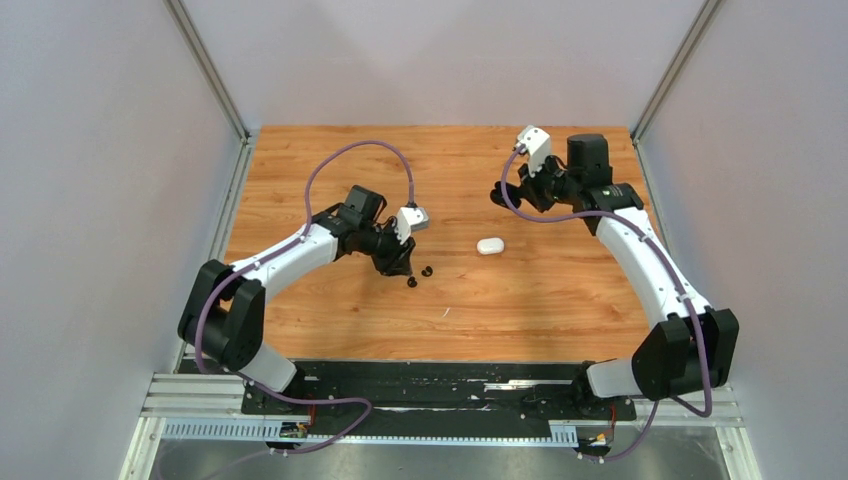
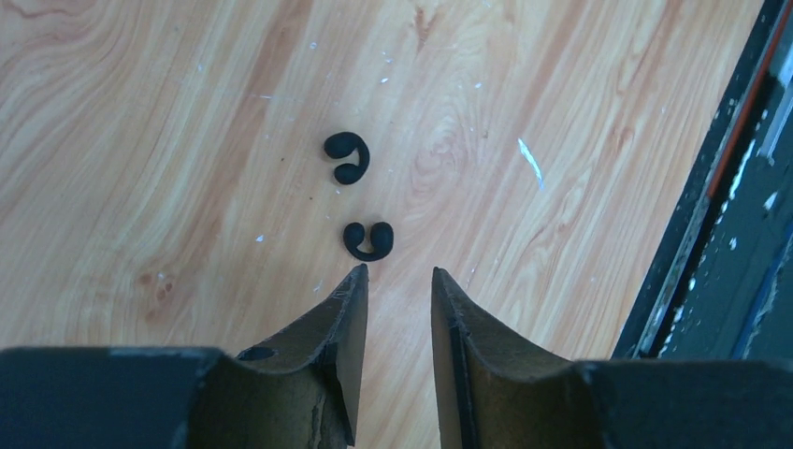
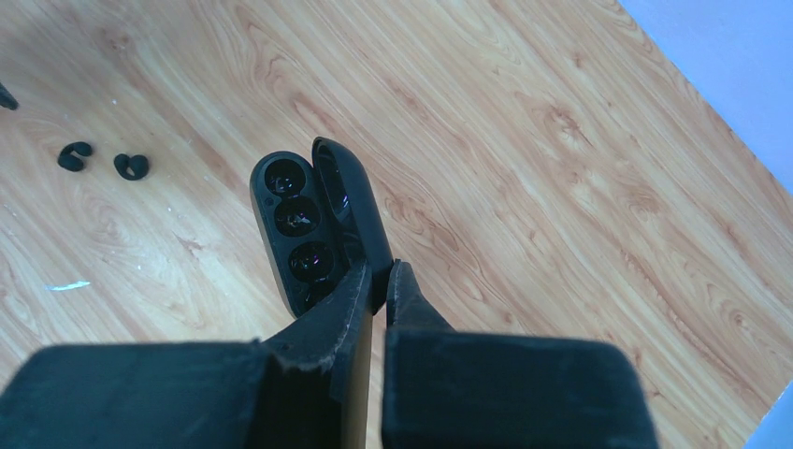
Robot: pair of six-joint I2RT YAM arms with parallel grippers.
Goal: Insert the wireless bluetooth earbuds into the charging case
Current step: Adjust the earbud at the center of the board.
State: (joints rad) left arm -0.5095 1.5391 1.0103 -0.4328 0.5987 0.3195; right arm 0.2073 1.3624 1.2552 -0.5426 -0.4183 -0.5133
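2 black earbuds (image 2: 368,240) are seen just ahead of the narrowly parted left gripper (image 2: 399,273). The right gripper (image 3: 384,272) is clamped on the open charging case (image 3: 297,224).

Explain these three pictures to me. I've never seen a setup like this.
Two robot arms are bolted at the near edge of a wooden table. The wide picture looks down from above. The other two come from a camera on each wrist. The left gripper, open, hovers by two black earbuds lying on the wood. The right gripper pinches an open black charging case whose wells look empty. A closed white case lies between the arms.
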